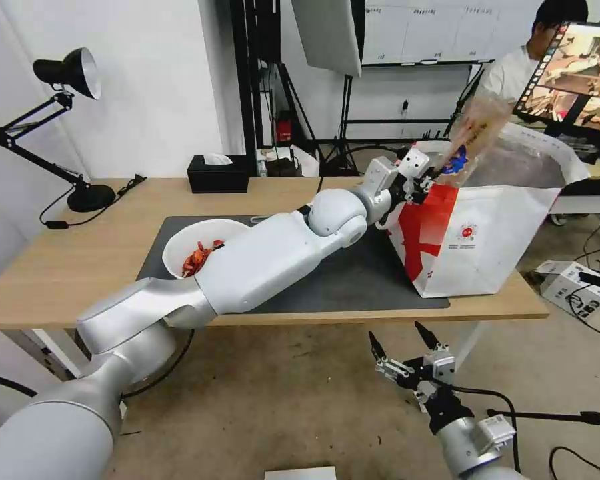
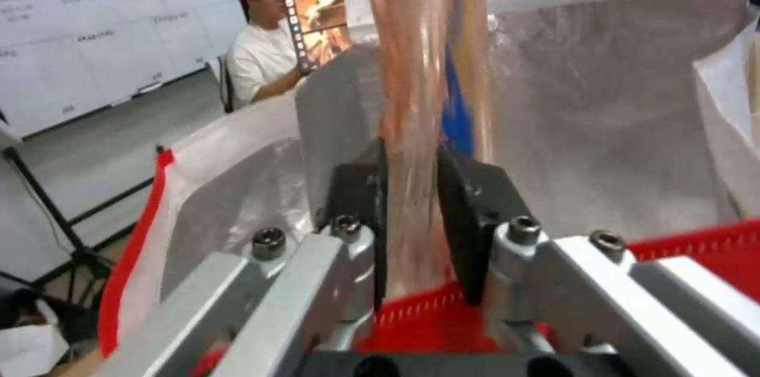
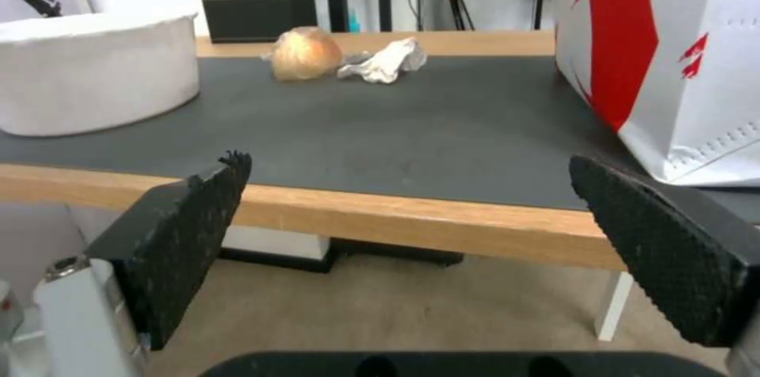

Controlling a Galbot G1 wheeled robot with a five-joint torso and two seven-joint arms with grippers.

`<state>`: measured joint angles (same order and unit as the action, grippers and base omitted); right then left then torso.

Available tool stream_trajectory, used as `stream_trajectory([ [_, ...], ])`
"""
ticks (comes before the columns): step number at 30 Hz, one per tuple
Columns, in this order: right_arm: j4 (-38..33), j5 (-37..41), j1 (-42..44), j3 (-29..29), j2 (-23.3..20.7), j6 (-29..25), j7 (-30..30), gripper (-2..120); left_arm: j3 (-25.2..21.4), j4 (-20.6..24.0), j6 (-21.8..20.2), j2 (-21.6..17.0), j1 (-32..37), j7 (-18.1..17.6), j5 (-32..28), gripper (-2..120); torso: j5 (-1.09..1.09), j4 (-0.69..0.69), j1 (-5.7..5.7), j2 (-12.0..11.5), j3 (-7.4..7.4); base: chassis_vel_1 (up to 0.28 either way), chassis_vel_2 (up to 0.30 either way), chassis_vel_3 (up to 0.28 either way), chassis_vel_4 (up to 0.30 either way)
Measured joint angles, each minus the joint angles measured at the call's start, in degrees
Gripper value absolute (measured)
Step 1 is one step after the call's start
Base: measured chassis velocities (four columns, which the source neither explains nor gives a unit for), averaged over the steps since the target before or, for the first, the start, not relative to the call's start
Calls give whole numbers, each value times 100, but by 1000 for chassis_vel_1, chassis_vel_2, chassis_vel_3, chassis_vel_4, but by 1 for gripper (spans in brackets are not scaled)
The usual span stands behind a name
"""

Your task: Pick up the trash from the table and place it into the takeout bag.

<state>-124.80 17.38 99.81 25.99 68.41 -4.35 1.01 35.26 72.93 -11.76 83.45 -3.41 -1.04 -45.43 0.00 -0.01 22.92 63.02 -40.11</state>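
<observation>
Left arm is reaching long across the table (image 1: 60,280), elbow riding over the dark mat (image 1: 353,280), left gripper (image 1: 428,179) sitting at the near rim of the takeout bag (image 1: 487,247). Its fingers (image 2: 467,211) are opening around the clear plastic wrapper (image 1: 477,130), which is sticking up tilted over the bag's open mouth; foil lining is showing behind it in the left wrist view. Right arm is hanging low in front of the table edge, right gripper (image 1: 407,343) pointing forward, pads (image 3: 190,228) spread wide with nothing between them. White bowl (image 1: 197,250) of red shells is sitting on the mat's left end, partly behind the left arm. Wrapped onion-like ball (image 3: 306,53) and crumpled tissue (image 3: 384,61) are lying just beside each other at the mat's far edge. Bag is carrying a small round red logo (image 1: 467,231); text under it is too small to read.
</observation>
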Motion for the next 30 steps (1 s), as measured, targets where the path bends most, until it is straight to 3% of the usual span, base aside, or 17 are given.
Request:
stream_trajectory([
  [8,57,28,-46,-35,-78,6,7,100,-106,3,23,-30,-43,-113,-123,56,0,0,0,0,0,0,0,0,0],
  [11,-3,49,-60,-69,-84,10,6,100,-255,237,46,-217,-21,-216,-471,72,-1,1,0,0,0,0,0,0,0],
  [20,-211,61,95,85,51,-16,-31,100,-508,804,20,-599,-30,-327,-1000,97,-1,-1,0,0,0,0,0,0,0],
  [23,-286,53,55,46,62,-50,-164,100,-539,1425,-104,-1226,155,-438,-1114,100,-1,-2,0,1,1,0,0,0,0],
  [24,-286,53,55,46,62,-50,-164,100,-539,1425,-104,-1226,155,-438,-1114,100,-1,-2,0,1,1,0,0,0,0],
  [28,-298,80,-74,-54,-48,-124,-298,100,-806,2300,-154,-2289,853,-498,-1110,100,-2,4,0,0,0,0,0,0,0],
  [30,-298,102,-94,-64,-74,-136,-315,100,-891,2474,-155,-2488,1021,-483,-1104,100,-5,3,0,0,0,0,0,0,0],
])
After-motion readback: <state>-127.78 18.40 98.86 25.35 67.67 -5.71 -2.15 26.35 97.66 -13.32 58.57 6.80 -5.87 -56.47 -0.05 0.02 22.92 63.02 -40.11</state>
